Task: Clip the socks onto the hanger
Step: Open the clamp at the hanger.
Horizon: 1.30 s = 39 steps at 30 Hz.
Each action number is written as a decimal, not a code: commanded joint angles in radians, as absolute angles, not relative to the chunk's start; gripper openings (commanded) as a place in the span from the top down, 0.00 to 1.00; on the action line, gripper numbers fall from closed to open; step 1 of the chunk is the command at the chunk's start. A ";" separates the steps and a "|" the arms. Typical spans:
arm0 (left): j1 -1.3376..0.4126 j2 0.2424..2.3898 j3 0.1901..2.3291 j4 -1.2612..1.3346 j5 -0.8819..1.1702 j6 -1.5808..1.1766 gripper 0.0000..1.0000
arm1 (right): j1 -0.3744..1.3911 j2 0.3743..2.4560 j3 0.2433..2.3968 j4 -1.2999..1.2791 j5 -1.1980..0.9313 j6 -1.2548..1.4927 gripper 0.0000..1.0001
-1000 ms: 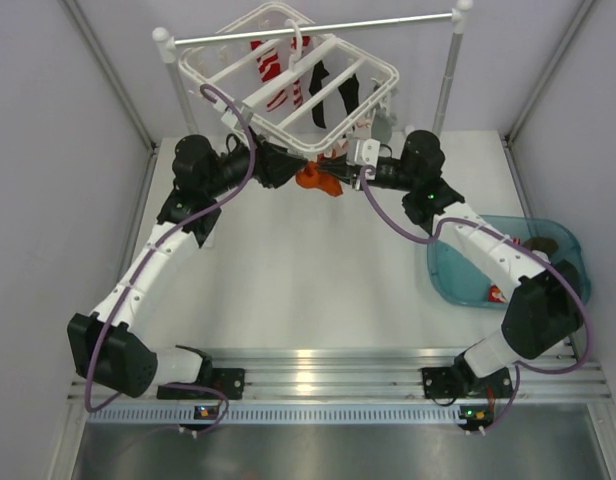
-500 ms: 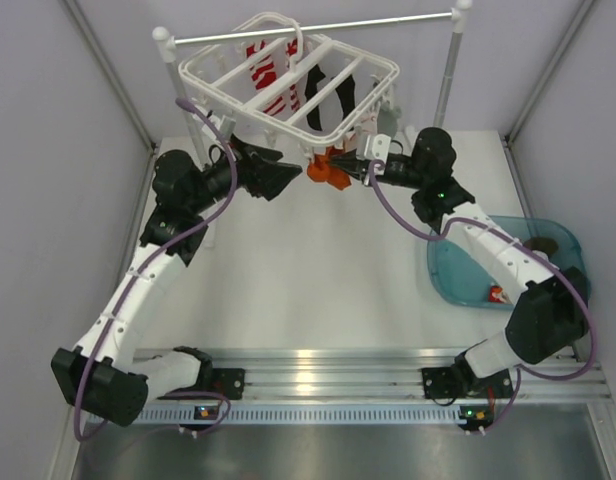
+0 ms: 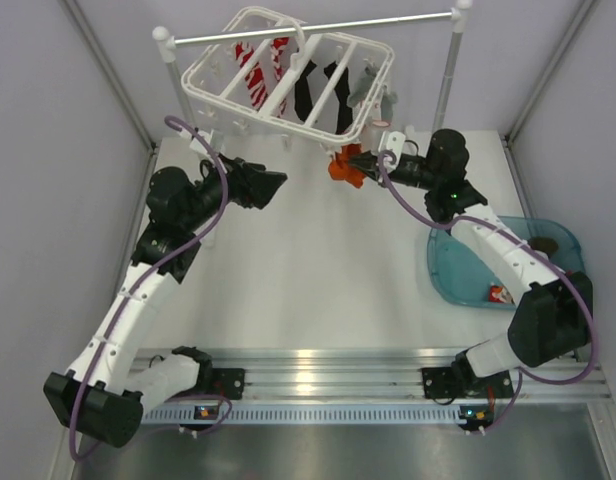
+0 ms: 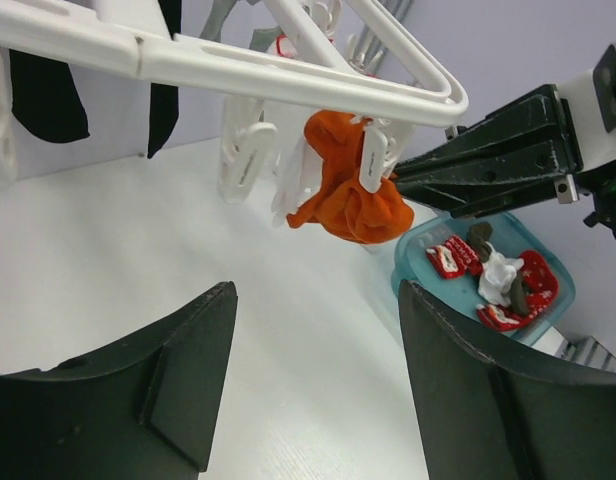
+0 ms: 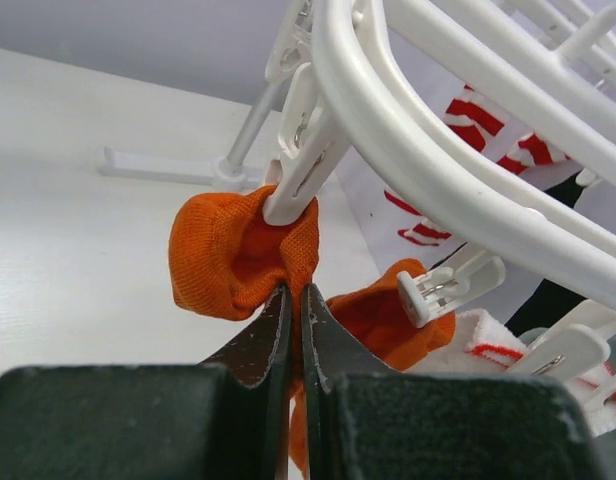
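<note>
The white hanger (image 3: 288, 75) hangs from the silver rail, carrying red-and-white striped (image 3: 258, 70), black (image 3: 306, 88) and grey socks (image 3: 366, 82). An orange sock (image 3: 345, 166) dangles from a clip at its near right corner. My right gripper (image 3: 360, 160) is shut on that orange sock (image 5: 238, 260), pinching its edge just under the white clip (image 5: 298, 165). My left gripper (image 3: 273, 183) stands open and empty, left of the orange sock (image 4: 348, 195) and clear of it. The hanger's frame (image 4: 238, 70) crosses the top of the left wrist view.
A teal bin (image 3: 563, 245) holding more socks sits at the right of the table; it also shows as the bin (image 4: 428, 245) in the left wrist view. The silver rail (image 3: 318, 28) on white posts (image 3: 170, 60) spans the back.
My left gripper has opened, let go near the hanger and drawn back to the left. The hanger has turned, its near corner swinging to the right. My right gripper has moved with the orange sock to the right.
</note>
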<state>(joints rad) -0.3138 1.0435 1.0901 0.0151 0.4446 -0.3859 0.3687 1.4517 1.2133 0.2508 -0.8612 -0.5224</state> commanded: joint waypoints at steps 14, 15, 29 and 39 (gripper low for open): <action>-0.319 1.242 1.224 0.264 0.383 -0.347 0.34 | 0.356 1.401 1.209 0.275 -0.903 -0.488 1.00; -0.319 1.250 1.226 0.278 0.405 -0.344 0.35 | 0.356 1.397 1.210 0.267 -0.905 -0.488 1.00; -0.321 1.347 1.276 0.391 0.581 -0.253 0.75 | 0.356 1.376 1.210 0.224 -0.904 -0.449 1.00; -0.321 1.318 1.295 0.321 0.468 -0.279 1.00 | 0.356 1.307 1.333 0.028 -0.758 -0.267 0.70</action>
